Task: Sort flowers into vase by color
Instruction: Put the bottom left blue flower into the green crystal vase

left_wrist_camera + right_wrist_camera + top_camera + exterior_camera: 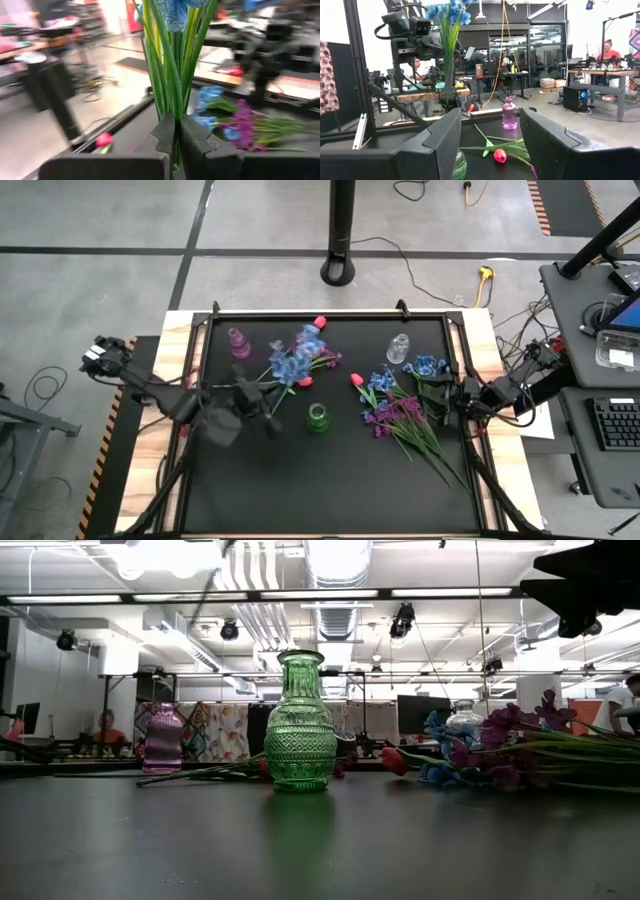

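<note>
My left gripper is shut on a blue flower and holds it up over the mat's left middle, left of the green vase. The flower stands upright. A purple vase and a clear vase stand farther back. Red tulips lie flat on the mat. A heap of blue and purple flowers lies at the right. My right gripper waits open at the mat's right edge, touching nothing. My left gripper pinches the blue flower's bundle of green stems and leaves between its two fingers, low on the stems. The fingers reach in about level from the table's left side and lie across the stems. The flower is lifted clear, upright, with its blossom above the fingers.
The black mat has a raised frame around it. More red tulips lie near the far edge and beside the held flower. A black pole base stands beyond the table. People sit at desks in the room behind.
</note>
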